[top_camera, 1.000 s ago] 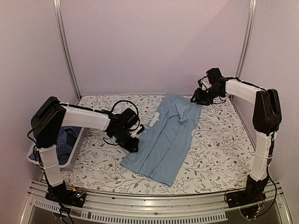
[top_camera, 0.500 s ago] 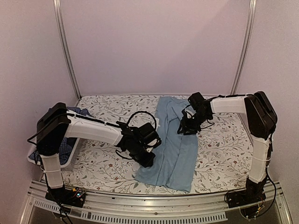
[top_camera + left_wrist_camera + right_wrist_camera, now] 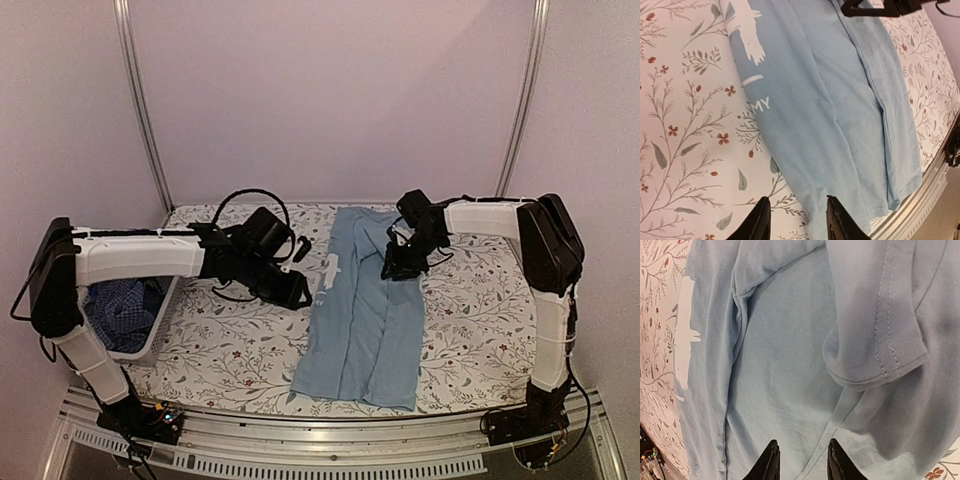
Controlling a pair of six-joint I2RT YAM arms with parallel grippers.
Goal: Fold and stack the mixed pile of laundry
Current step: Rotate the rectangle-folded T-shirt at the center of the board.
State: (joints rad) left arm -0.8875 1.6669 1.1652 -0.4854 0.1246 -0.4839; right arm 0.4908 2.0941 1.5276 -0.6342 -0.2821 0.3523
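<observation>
A light-blue shirt (image 3: 365,305) with white print lies folded lengthwise down the middle of the floral table. It fills about half of the left wrist view (image 3: 835,115) and most of the right wrist view (image 3: 790,370). My left gripper (image 3: 298,297) is open and empty, just left of the shirt's left edge; its fingertips (image 3: 761,216) straddle that edge. My right gripper (image 3: 392,270) is open and empty over the shirt's upper right part, near a folded sleeve (image 3: 875,325). A dark blue checked shirt (image 3: 120,300) lies in the basket.
A white plastic basket (image 3: 150,325) stands at the table's left edge, under the left arm. The floral tablecloth (image 3: 480,310) covers the table. The metal front rail (image 3: 330,430) runs along the near edge.
The left gripper has drawn back up and left off the shirt's lower left part. The shirt lies straighter. The right gripper has moved from the shirt's far right corner toward its middle.
</observation>
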